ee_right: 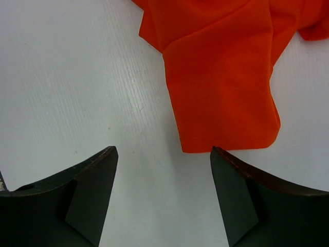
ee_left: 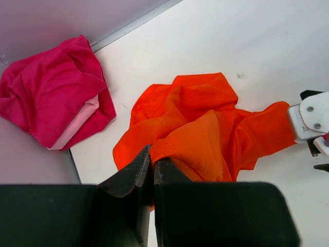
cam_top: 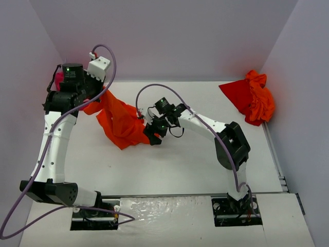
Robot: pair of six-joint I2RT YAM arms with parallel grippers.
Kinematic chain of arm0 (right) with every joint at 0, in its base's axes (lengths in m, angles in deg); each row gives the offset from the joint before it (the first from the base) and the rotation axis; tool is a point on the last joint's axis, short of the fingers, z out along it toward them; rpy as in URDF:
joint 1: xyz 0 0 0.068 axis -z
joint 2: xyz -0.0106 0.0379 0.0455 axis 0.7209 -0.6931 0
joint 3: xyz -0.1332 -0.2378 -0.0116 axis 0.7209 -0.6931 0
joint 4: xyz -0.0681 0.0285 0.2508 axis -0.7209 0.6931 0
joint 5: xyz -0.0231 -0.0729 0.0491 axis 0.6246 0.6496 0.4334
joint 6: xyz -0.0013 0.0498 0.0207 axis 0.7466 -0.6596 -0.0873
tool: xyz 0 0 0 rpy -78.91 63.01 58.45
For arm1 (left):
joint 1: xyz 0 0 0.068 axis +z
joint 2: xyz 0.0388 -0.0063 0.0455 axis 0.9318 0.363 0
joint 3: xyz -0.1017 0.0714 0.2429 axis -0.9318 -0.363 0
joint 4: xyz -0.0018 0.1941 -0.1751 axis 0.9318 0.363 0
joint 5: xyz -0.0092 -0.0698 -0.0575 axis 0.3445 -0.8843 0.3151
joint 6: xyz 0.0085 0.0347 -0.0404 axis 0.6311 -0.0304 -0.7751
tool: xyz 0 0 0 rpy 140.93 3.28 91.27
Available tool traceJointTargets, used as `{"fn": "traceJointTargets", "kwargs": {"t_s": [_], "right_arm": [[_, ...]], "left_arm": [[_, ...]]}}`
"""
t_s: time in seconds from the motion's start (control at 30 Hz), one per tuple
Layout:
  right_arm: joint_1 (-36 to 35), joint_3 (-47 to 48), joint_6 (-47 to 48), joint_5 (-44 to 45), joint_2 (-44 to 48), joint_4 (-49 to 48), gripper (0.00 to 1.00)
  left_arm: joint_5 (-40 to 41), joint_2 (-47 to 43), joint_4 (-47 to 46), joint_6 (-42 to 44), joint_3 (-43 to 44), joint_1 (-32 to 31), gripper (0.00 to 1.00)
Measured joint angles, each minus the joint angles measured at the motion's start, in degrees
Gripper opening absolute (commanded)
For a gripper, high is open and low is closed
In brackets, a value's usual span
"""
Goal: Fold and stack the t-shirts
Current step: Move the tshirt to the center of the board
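— How far along?
— Nothing folded. My left gripper point(ee_left: 152, 154) pinches the orange shirt point(ee_left: 205, 118), held up far left; my right gripper point(ee_right: 162, 150) gapes empty near its edge.
— The rest?
— Pink shirt point(ee_left: 51, 98) and far-right pile point(cam_top: 252, 98) lie crumpled.

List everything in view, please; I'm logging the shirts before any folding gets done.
orange t-shirt: one, bright orange, centre-left, one end pinched up
pink t-shirt: one, magenta, crumpled in the far left corner
corner pile: apparently two shirts, red and orange, far right corner
table: one, white, under everything
left gripper: one, black, shut on the orange t-shirt
right gripper: one, black, open, low beside the orange t-shirt's near edge
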Motion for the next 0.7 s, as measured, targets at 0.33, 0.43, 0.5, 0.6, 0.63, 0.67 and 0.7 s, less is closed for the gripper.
{"fn": "traceJointTargets", "kwargs": {"t_s": [0.33, 0.43, 0.5, 0.6, 0.63, 0.67, 0.7], "right_arm": [[2.35, 3.24, 1.89, 2.09, -6.9, 0.88, 0.69], [3.27, 4.15, 2.18, 2.37, -7.48, 1.1, 0.69], [3.83, 4.82, 2.28, 2.57, -7.81, 1.14, 0.69], [4.24, 5.7, 2.55, 2.59, -8.7, 1.1, 0.67], [4.25, 5.87, 2.62, 2.58, -9.09, 1.09, 0.65], [4.26, 6.05, 2.7, 2.57, -9.48, 1.11, 0.61], [4.26, 6.42, 2.81, 2.57, -10.05, 1.44, 0.58]], "left_arm": [[-0.04, -0.01, -0.58, 0.02, -3.97, 0.0, 0.0], [-0.21, -0.04, -0.76, 0.01, -4.0, 0.0, 0.0], [-0.38, -0.05, -0.8, 0.02, -4.0, 0.0, 0.0], [-0.44, -0.05, -0.8, 0.02, -4.0, 0.0, 0.0], [-0.45, -0.05, -0.8, 0.02, -4.0, 0.0, 0.0], [-0.46, -0.05, -0.8, 0.02, -4.0, 0.0, 0.0], [-0.46, -0.05, -0.8, 0.02, -4.0, 0.0, 0.0]]}}
